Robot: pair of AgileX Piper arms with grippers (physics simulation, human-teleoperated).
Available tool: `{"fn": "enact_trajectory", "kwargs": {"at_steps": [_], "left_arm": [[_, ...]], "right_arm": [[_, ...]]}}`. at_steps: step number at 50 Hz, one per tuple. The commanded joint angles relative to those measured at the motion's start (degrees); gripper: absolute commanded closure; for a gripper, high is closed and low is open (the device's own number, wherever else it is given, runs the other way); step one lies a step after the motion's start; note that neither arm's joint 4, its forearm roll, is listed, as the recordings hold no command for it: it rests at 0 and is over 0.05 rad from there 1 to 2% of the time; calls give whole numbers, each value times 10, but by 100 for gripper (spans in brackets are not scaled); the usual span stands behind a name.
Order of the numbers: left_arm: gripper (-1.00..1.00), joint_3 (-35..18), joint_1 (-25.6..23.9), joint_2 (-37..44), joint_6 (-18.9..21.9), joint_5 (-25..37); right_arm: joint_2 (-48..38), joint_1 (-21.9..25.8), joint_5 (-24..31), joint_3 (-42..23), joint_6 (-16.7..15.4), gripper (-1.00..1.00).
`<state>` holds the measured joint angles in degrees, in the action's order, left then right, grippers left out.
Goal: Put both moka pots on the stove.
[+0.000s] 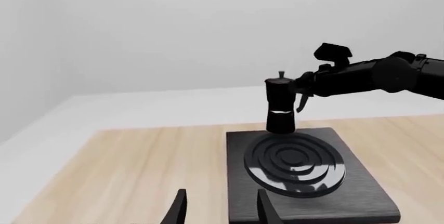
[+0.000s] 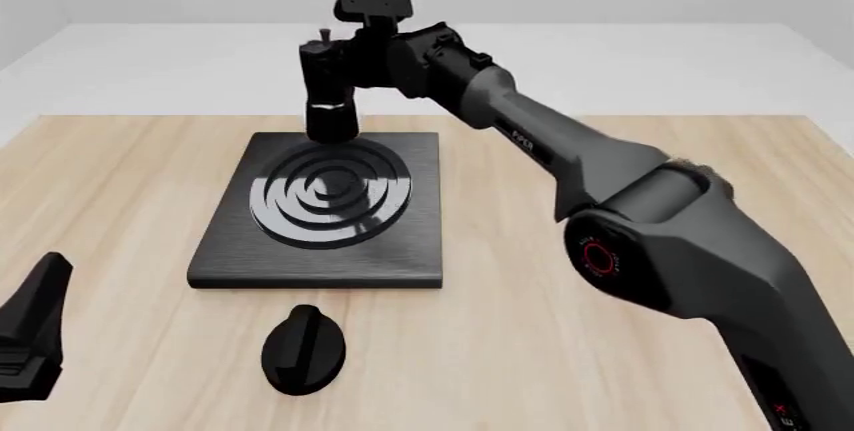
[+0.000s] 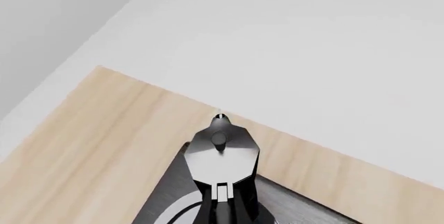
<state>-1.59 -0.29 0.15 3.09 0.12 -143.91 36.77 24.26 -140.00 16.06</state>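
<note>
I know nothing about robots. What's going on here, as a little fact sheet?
Right pincer: holds a moka pot by its handle side
Pot position: upright at the far edge of the stove; contact unclear
Second pot: not in view
Left pincer: open, holding nothing
Oval knob: on the table, nearer than the stove

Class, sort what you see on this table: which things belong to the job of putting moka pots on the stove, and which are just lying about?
Belongs to the job:
- small black faceted moka pot, held by the right gripper
- flat square black stove with black ring burner

Just lying about:
- black oval knob on the wooden table
</note>
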Motion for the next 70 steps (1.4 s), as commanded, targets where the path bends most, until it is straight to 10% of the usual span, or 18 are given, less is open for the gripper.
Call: {"fn": "enact_trajectory", "kwargs": {"at_steps": [1, 70], "left_arm": [[-100, -4, 1, 1, -11, 7], [-100, 5, 3, 7, -32, 2]], "right_arm": [[-12, -2, 29, -65, 14, 100], [-97, -19, 175, -216, -37, 100]]}}
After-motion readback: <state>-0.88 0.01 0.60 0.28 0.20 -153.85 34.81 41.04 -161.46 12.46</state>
